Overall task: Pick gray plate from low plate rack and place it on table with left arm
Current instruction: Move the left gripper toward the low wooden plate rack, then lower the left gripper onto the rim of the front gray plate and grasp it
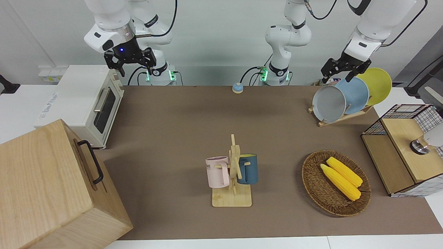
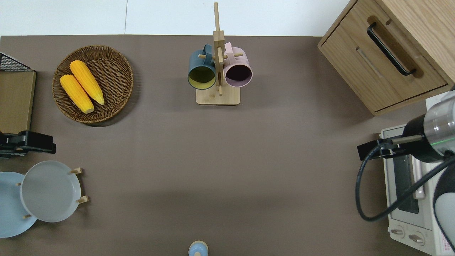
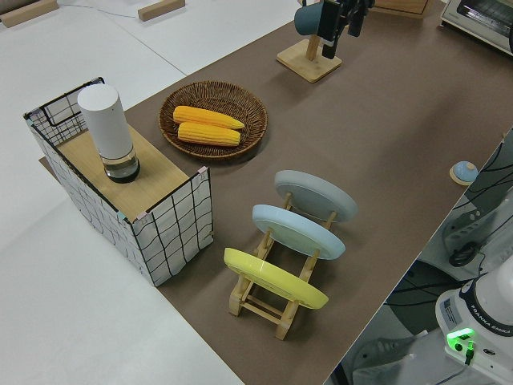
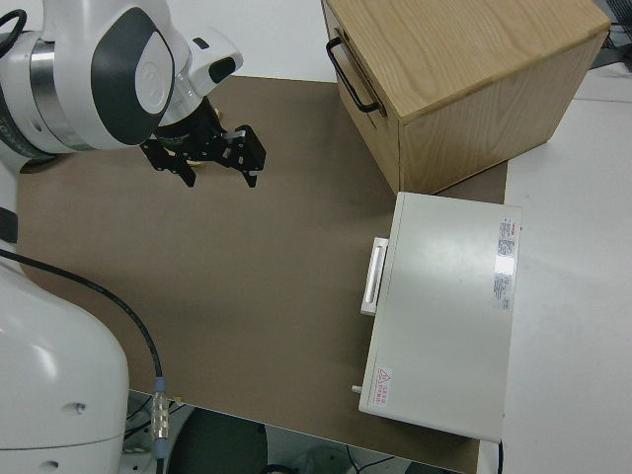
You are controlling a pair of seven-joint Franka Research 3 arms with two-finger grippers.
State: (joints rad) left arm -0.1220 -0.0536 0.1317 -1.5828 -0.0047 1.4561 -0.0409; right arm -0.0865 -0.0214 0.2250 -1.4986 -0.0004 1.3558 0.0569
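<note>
The gray plate (image 1: 328,103) leans in the low plate rack (image 1: 346,117), in the slot nearest the table's middle; it also shows in the overhead view (image 2: 49,191) and in the left side view (image 3: 315,195). A sky-blue plate (image 1: 356,95) and a yellow plate (image 1: 379,84) lean in the other slots. My left gripper (image 1: 338,74) is open and empty, up in the air. In the overhead view it (image 2: 35,144) is over the brown table (image 2: 227,160), between the rack (image 2: 80,185) and the wire-framed box. My right arm is parked, its gripper (image 4: 212,173) open.
A wicker basket (image 1: 311,173) with two corn cobs lies farther from the robots than the rack. A wire-framed box (image 1: 405,148) stands at the left arm's end. A mug stand (image 1: 232,173) with two cups is mid-table. A toaster oven (image 1: 86,103) and a wooden cabinet (image 1: 52,186) stand at the right arm's end.
</note>
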